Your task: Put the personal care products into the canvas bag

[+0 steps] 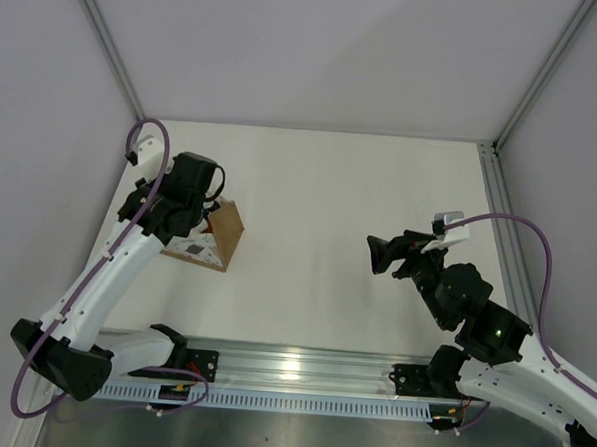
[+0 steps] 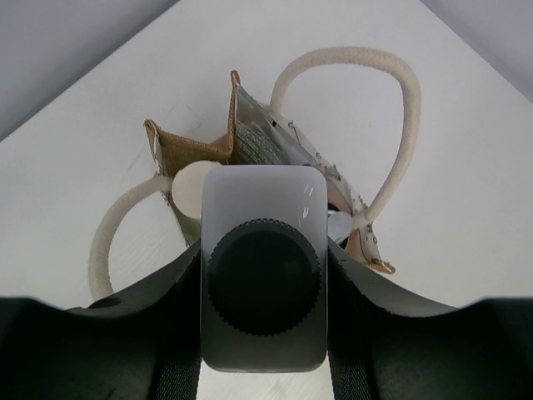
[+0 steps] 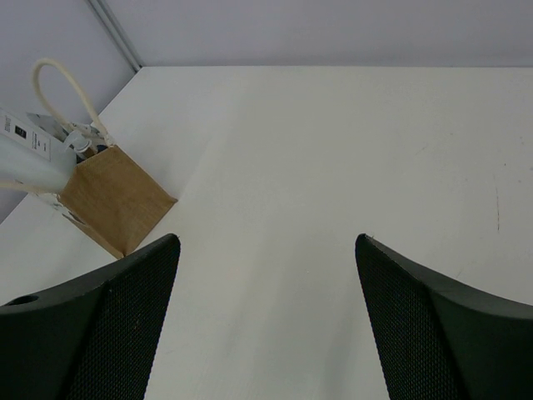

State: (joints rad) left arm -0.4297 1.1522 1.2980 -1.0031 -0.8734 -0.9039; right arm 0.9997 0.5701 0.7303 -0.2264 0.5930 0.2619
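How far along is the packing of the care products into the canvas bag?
Done: a cream cap shows inside the canvas bag. In hand: the left gripper holds the dark-capped bottle over its mouth. Left: dropping it in; the table shows no other product.

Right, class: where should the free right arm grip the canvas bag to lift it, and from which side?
Probably the cream rope handle: its loop arches clear of the canvas bag, so a finger fits through. Approach from the side facing the right gripper, since the left gripper holds the dark-capped bottle above the opening.
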